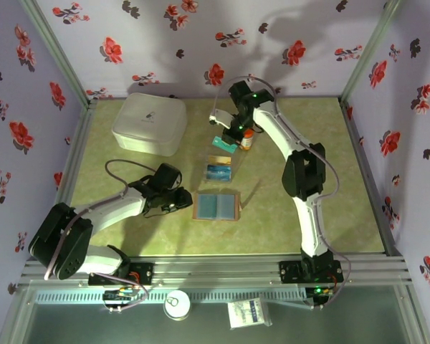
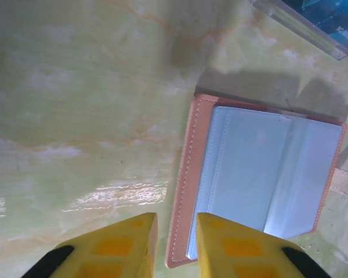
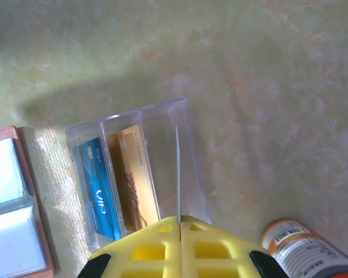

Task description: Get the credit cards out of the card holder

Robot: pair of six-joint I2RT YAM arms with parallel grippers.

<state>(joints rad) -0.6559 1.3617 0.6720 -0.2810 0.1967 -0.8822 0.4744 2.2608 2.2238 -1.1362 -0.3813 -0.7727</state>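
Yellow fingers of my left gripper (image 2: pixel 177 246) stand slightly apart above the open brown leather bifold card holder (image 2: pixel 261 174), blue-grey inside. My right gripper (image 3: pixel 180 231) clamps a thin teal credit card (image 3: pixel 178 174) edge-on over the clear plastic tray (image 3: pixel 127 116). From above, the card holder (image 1: pixel 216 206) lies flat just beside the tray.

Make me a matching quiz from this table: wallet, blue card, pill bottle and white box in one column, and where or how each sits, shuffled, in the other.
Things:
1 wallet
2 blue card
3 pill bottle
4 white box

Places:
A in the clear tray, beside the tan card
B far left of the table, closed
C lying open, blue-grey inside up
D by the right gripper, which pinches a teal card

Pairs: 1-C, 2-A, 3-D, 4-B
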